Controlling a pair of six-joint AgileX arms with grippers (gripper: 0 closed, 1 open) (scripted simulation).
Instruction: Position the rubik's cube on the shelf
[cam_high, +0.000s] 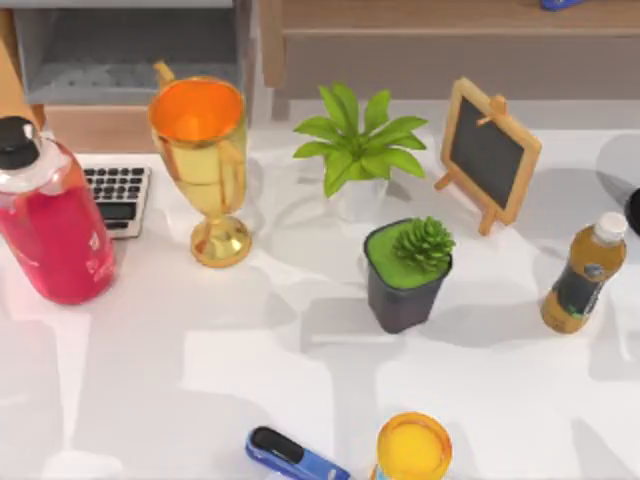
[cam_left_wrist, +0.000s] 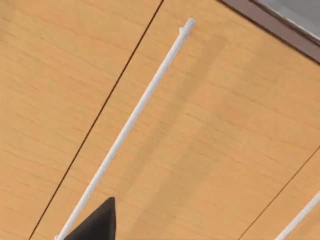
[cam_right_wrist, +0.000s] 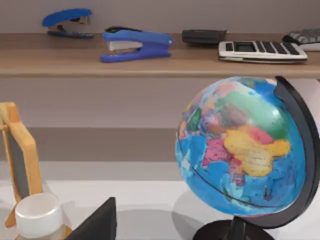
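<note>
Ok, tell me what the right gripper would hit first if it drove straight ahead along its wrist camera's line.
Probably the multicoloured globe on its black stand, which stands nearest ahead and slightly to one side; past it are the grey-brown back panel and the light-brown wooden shelf. Depth is uncertain.

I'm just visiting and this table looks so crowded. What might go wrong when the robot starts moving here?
The shelf already carries two blue staplers and a calculator, so free room looks limited. The globe stands close before it and an arm could bump it. Tall things like the gold trophy and red bottle might tip if brushed.
</note>
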